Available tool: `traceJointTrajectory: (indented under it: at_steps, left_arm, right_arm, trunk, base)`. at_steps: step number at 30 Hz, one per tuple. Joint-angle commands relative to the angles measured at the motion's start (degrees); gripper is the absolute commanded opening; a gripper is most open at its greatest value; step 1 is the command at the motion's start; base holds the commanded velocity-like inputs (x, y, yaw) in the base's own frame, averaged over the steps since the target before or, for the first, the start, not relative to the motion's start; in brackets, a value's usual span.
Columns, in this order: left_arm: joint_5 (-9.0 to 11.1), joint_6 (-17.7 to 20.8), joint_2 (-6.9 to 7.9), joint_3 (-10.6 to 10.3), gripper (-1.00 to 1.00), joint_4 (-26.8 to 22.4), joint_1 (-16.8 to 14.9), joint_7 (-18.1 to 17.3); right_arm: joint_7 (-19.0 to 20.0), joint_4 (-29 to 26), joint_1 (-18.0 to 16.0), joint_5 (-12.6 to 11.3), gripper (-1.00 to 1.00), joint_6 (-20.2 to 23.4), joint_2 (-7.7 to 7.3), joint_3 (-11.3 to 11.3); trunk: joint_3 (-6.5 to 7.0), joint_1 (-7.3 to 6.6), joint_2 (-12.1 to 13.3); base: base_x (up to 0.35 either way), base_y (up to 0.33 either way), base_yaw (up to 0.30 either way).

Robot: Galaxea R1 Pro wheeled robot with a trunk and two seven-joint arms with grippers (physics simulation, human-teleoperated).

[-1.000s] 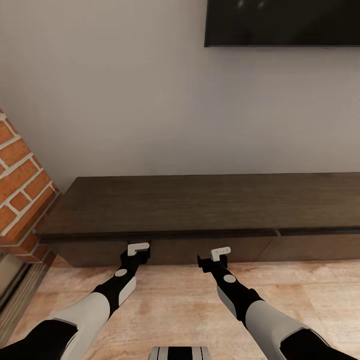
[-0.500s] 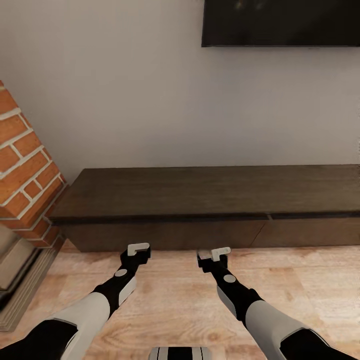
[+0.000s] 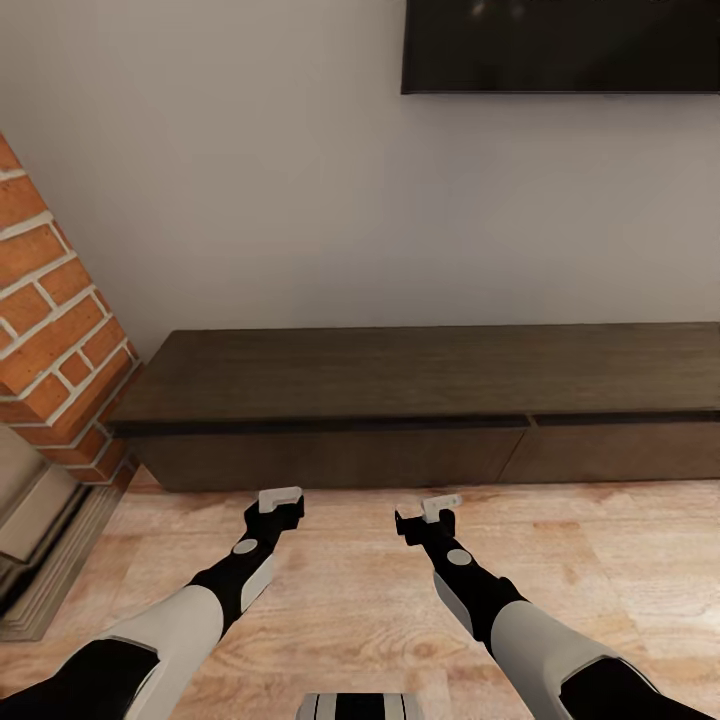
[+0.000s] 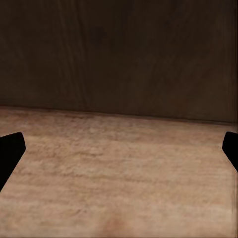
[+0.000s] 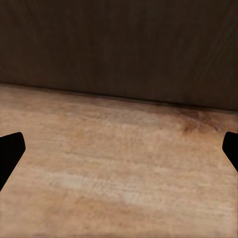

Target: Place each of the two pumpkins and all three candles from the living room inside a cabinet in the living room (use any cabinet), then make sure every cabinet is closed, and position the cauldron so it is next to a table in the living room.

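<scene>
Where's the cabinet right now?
Head view: the cabinet lies against the wall under the TV, right of the brick fireplace, ahead of both grippers.

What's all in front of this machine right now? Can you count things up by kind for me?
Low dark-brown cabinet: 1, both drawer fronts shut
Brick fireplace: 1
Wall-hung black TV: 1
Robot grippers: 2, left gripper and right gripper, both with fingers spread and empty, over the wood floor
Total: 5
</scene>
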Motion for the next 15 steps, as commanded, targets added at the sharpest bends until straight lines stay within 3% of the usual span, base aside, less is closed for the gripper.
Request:
traceJointTrajectory:
  at_steps: [1,11,15]
  left_arm:
    - [0.4,-0.2,-0.31,-0.5,1.0,0.1,0.0,0.3]
    - [0.6,0.1,-0.8,-0.5,1.0,0.6,0.0,-0.7]
    - [1.7,0.1,-0.62,-0.3,1.0,0.6,0.0,-0.8]
  right_arm:
    - [-0.3,0.1,0.0,-0.6,1.0,-0.2,-0.02,0.5]
    - [-0.2,-0.1,0.0,-0.6,1.0,-0.2,-0.04,0.5]
    - [0.0,-0.1,0.0,-0.7,1.0,-0.2,-0.04,0.4]
  trunk:
    - [-0.04,-0.01,0.0]
    - [0.58,-0.01,0.0]
    - [0.93,-0.01,0.0]
  base:
    - [-0.004,0.0,0.0]
    - [0.0,0.0,0.0]
    - [0.0,0.0,0.0]
